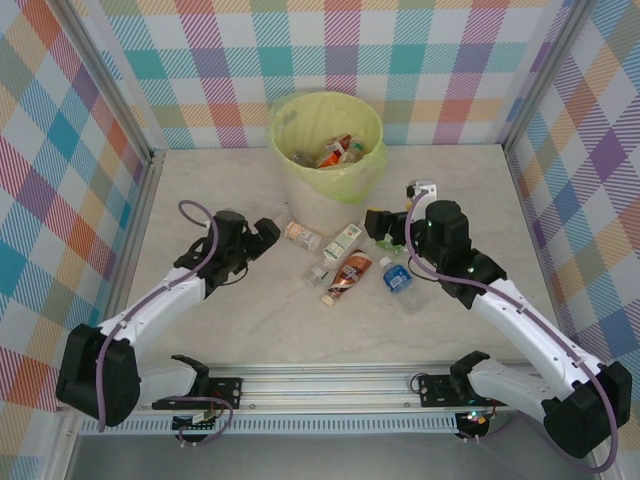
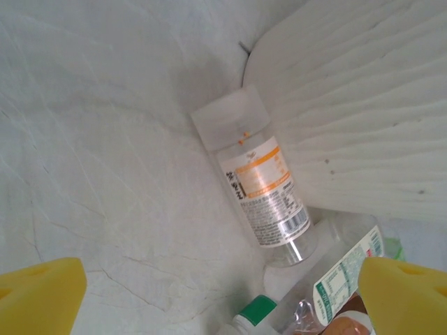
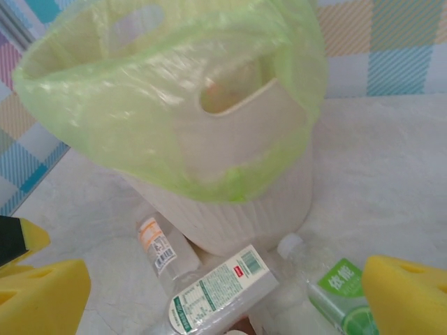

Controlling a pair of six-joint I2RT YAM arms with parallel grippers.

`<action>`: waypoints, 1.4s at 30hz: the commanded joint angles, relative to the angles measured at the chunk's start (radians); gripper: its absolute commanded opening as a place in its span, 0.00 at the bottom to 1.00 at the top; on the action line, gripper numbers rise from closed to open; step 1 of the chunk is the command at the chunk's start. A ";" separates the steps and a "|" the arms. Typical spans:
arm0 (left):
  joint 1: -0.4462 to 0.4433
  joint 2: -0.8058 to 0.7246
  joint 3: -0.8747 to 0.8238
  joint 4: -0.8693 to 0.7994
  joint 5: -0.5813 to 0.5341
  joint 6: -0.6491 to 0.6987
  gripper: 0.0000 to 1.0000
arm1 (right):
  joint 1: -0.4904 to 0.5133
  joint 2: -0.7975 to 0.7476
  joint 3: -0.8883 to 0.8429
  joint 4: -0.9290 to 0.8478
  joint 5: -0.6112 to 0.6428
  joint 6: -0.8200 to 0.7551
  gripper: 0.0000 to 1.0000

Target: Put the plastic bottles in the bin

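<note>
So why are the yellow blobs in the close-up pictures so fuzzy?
Left wrist view: the yellow foam finger pads sit very near the lens, so they blur; the clear orange-labelled plastic bottle is sharp, the round beige bin looks washed out. Right wrist view: that gripper's pads blur too, the pale yellow-green bag liner slightly soft. Top external view: even light, faint shadows.

Tabletop (image 1: 240, 330) — pale, marble-veined, evenly lit — under the left gripper (image 1: 268, 236) and right gripper (image 1: 378, 224). Pastel plaid walls (image 1: 420, 60) beyond and outboard of both. Aluminium rail (image 1: 330, 385) behind them, at near edge.
</note>
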 commanded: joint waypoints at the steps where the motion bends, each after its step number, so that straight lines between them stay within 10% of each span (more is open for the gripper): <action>1: -0.051 0.076 0.017 0.032 0.022 -0.067 1.00 | -0.001 -0.033 -0.045 0.069 0.084 0.059 1.00; 17: -0.094 0.414 0.118 0.251 -0.020 -0.189 1.00 | -0.001 -0.043 -0.051 0.017 0.115 0.077 0.99; 30: -0.099 0.549 0.238 0.091 -0.102 -0.160 1.00 | -0.001 -0.040 -0.034 0.010 0.116 0.064 1.00; 42: -0.090 0.353 0.073 -0.043 -0.243 -0.150 1.00 | -0.001 -0.004 0.006 0.023 0.102 0.046 1.00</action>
